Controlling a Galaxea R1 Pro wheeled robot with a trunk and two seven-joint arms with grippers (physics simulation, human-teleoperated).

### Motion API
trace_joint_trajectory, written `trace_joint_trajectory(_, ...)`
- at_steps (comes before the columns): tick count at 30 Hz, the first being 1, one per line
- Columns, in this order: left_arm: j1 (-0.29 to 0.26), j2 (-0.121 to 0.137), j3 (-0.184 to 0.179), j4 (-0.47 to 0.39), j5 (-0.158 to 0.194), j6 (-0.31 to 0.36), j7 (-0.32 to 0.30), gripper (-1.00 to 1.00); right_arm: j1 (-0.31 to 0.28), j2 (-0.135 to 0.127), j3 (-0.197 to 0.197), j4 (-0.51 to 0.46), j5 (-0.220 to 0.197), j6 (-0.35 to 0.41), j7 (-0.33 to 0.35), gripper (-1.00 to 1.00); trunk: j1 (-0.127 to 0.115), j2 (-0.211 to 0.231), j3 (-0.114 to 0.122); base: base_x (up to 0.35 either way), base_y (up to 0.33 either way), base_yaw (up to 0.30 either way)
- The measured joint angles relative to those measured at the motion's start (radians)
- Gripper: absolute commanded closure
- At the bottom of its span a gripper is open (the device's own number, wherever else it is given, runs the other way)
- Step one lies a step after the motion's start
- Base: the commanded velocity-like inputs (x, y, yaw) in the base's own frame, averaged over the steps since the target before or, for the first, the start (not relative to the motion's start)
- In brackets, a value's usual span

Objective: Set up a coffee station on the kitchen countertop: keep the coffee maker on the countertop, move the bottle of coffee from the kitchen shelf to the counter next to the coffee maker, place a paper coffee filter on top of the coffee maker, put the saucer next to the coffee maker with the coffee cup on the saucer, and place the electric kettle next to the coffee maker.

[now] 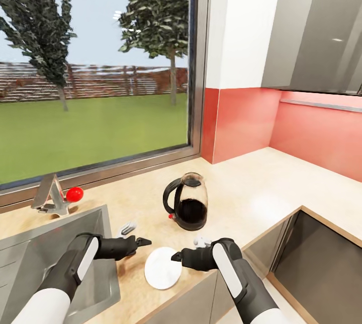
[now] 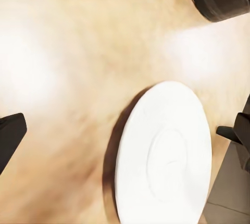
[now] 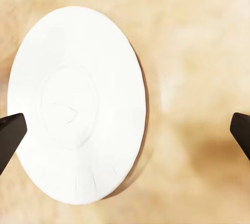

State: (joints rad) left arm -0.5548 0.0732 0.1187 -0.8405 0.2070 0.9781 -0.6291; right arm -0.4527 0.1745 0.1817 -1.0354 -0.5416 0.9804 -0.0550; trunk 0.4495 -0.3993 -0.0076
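The saucer [image 1: 163, 267] lies before the electric kettle [image 1: 187, 201].

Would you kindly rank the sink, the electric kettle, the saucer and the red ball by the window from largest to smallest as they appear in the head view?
1. sink, partly hidden by the left arm
2. electric kettle
3. saucer, nearer the camera, so its rank against the kettle is unsure
4. red ball

The saucer [image 1: 163, 267] lies flat near the front edge of the countertop [image 1: 261, 188], with bare slab all around it and nothing on top. The electric kettle [image 1: 187, 201] stands behind it, apart, blocking a straight reach toward the window. The sink [image 1: 55, 243] drops away to the left, and the right stretch of slab runs open to the red wall.
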Motion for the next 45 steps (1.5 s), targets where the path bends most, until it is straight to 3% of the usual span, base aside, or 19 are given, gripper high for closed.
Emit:
trace_joint_trajectory(6, -0.001, -0.002, 0.0, 0.032, 0.021, -0.002, -0.003, -1.0, 0.002, 0.0, 0.0, 0.0, -0.003, 0.0, 0.0, -1.0, 0.0, 0.0, 0.0, 0.0, 0.0, 0.0)
trace_joint_trajectory(14, -0.001, -0.005, -0.002, 0.047, 0.02, 0.0, -0.002, -1.0, 0.016, 0.0, 0.002, -0.015, -0.005, -0.001, 0.001, -1.0, 0.0, 0.0, 0.0, 0.0, 0.0, 0.0)
trace_joint_trajectory(21, -0.001, -0.009, -0.003, 0.049, 0.019, 0.0, -0.002, -1.0, 0.025, 0.0, 0.071, -0.034, 0.01, 0.0, -0.001, -1.0, 0.0, 0.0, 0.0, 0.0, 0.0, 0.0)
trace_joint_trajectory(35, -0.001, -0.011, -0.003, 0.05, 0.02, 0.001, -0.002, -1.0, 0.038, 0.0, 0.085, -0.046, -0.003, -0.001, 0.0, -1.0, 0.0, 0.0, 0.0, 0.0, 0.0, 0.0)
trace_joint_trajectory(38, -0.001, -0.016, -0.003, 0.05, 0.019, 0.001, -0.001, -1.0, 0.038, 0.0, 0.087, -0.042, -0.037, 0.002, -0.002, -1.0, 0.0, 0.0, 0.0, 0.0, 0.0, 0.0)
trace_joint_trajectory(41, 0.0, -0.024, -0.003, 0.051, 0.019, 0.001, -0.002, -1.0, 0.038, 0.0, 0.096, -0.027, -0.105, 0.001, -0.001, -1.0, 0.0, 0.0, 0.0, 0.0, 0.0, 0.0)
trace_joint_trajectory(45, 0.001, -0.027, -0.003, 0.051, 0.02, 0.001, -0.002, -1.0, 0.038, 0.0, 0.16, -0.02, -0.15, 0.001, -0.002, -1.0, 0.0, 0.0, 0.0, 0.0, 0.0, 0.0)
